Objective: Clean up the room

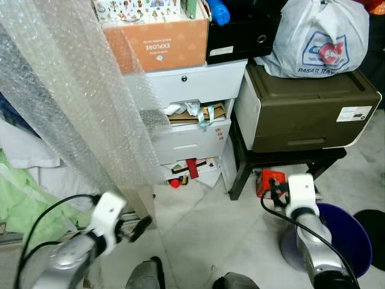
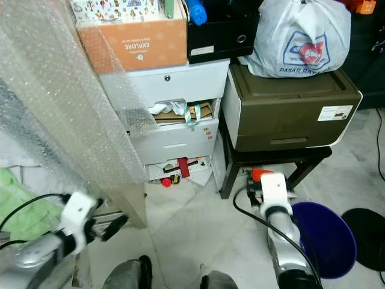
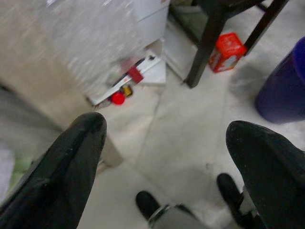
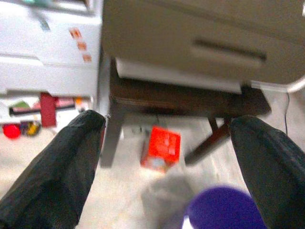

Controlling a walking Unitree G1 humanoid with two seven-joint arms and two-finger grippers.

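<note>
Red box (image 4: 161, 148), seemingly under stool (image 4: 181, 102)

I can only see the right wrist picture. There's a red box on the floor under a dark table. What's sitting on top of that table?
Observer: A brown and white storage box, with a tied white plastic bag on it.
Operator: Is that purple thing a ball?
Observer: No, it is a purple bin standing on the floor beside the right arm.
Operator: What's the other arm doing?
Observer: The left gripper is open, low over the floor, near a hanging sheet of bubble wrap.
</note>
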